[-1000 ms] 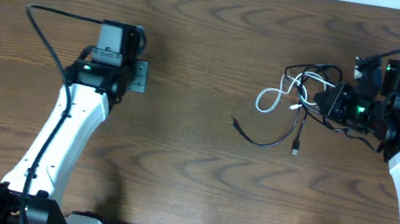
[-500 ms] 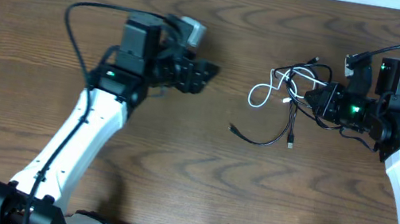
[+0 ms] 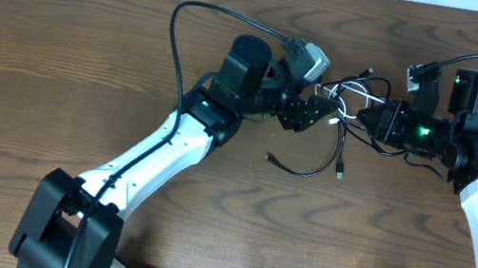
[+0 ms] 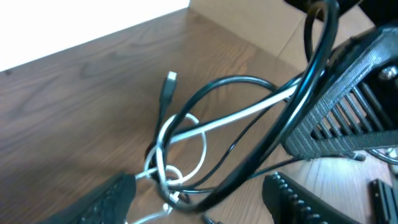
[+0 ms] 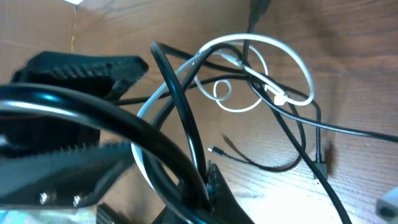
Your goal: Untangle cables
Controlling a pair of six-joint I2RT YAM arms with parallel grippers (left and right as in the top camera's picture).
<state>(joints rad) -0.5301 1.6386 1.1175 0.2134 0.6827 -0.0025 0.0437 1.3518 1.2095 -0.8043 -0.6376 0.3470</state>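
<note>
The cables lie tangled right of centre. The thin white cable loops through the thin black cable, whose loose ends trail toward the table's front. My right gripper is shut on the bundle's right side; in the right wrist view the black strand and white strand run into its jaws. My left gripper is open at the bundle's left side. In the left wrist view its fingers straddle the white loops, and a black plug end points away.
A thick black arm wire arches over the left arm, and the bundle's black cable crosses the left wrist view. The right gripper's ribbed finger stands close on the right of the left wrist view. Brown wooden table; white edge strip at the back.
My left arm has swung from the far left across the table to the cable bundle, jaws open. The bundle has shifted slightly left. My right gripper has kept its hold.
</note>
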